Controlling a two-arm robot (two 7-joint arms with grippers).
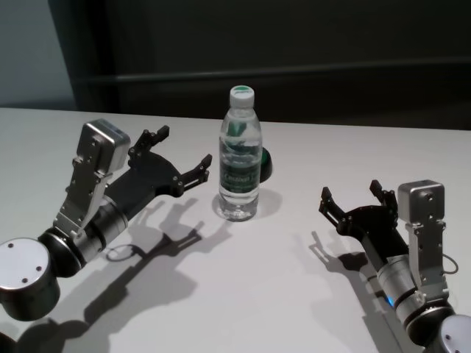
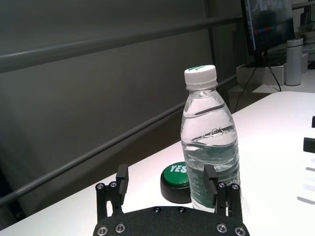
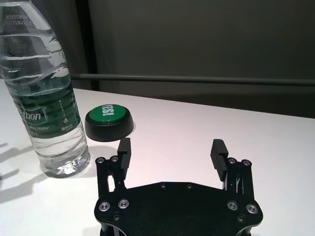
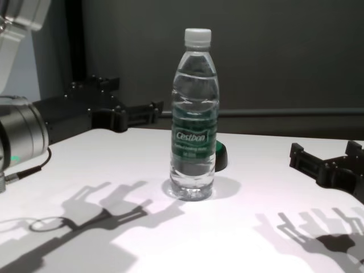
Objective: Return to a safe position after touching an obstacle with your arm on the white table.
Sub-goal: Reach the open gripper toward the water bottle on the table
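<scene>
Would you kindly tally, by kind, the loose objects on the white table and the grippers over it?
Water bottles: 1, the obstacle, upright.
Push buttons: 1, the green-and-black button behind the bottle.
Grippers: 2, the left gripper and the right gripper, both open and empty.
Total: 4.

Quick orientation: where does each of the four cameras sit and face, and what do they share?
Head: high, looking down at the table; both arms, left hand, right hand show.
Chest: low, level with the bottle; both hands at the edges.
Left wrist: over the open left hand toward bottle and button.
Right wrist: over the open right hand, same two.
All four share the bottle.
</scene>
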